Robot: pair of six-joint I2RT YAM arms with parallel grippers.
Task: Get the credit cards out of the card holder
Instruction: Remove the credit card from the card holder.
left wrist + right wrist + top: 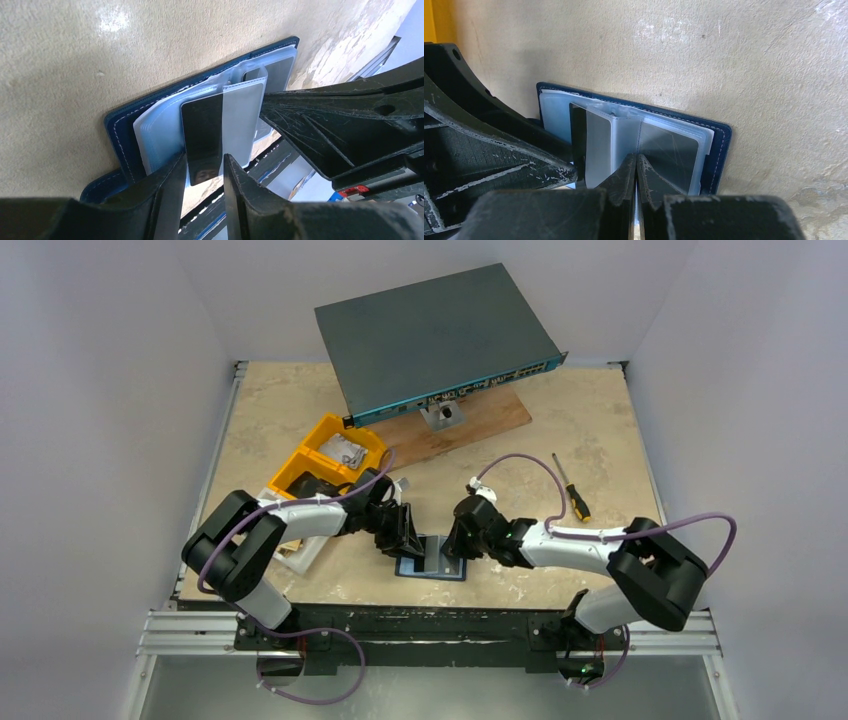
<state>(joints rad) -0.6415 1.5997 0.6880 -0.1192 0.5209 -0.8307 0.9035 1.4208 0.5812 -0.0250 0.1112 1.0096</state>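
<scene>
The dark navy card holder [432, 568] lies open on the table near the front edge, between my two grippers. In the left wrist view its cover [117, 130] shows clear sleeves. One of the credit cards [202, 130], half dark and half pale grey, sticks out of a sleeve. My left gripper [205, 157] is open, and the card's end sits in the gap between its fingertips. My right gripper [636, 159] is shut, with its tips pressed on the sleeves near the spine of the holder [719, 145]. The same card [596, 145] stands by the left fingers.
Yellow bins [325, 455] sit behind the left arm, with a white object [300, 552] under that arm. A grey network switch [435, 335] rests tilted on a wooden board [470, 425] at the back. A screwdriver [573, 490] lies at the right.
</scene>
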